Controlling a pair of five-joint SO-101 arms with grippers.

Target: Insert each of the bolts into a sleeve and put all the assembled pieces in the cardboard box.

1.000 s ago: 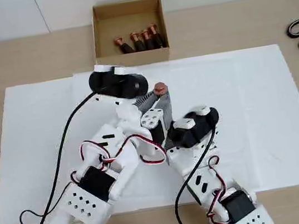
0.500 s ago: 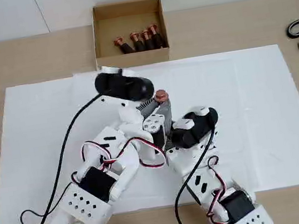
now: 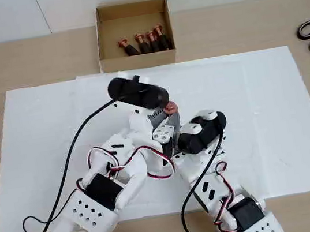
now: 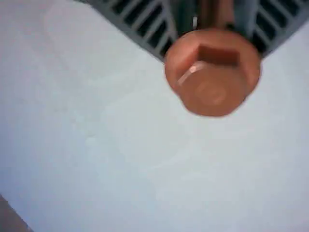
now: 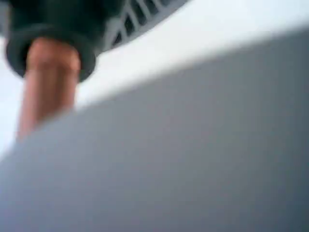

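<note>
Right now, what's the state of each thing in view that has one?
left gripper: fingers shut on the bolt.
bolt: held, head clear of the fingers, shaft running into the sleeve.
sleeve: on the bolt's shaft, copper end sticking out.
cardboard box: open, four assembled pieces lying inside.
</note>
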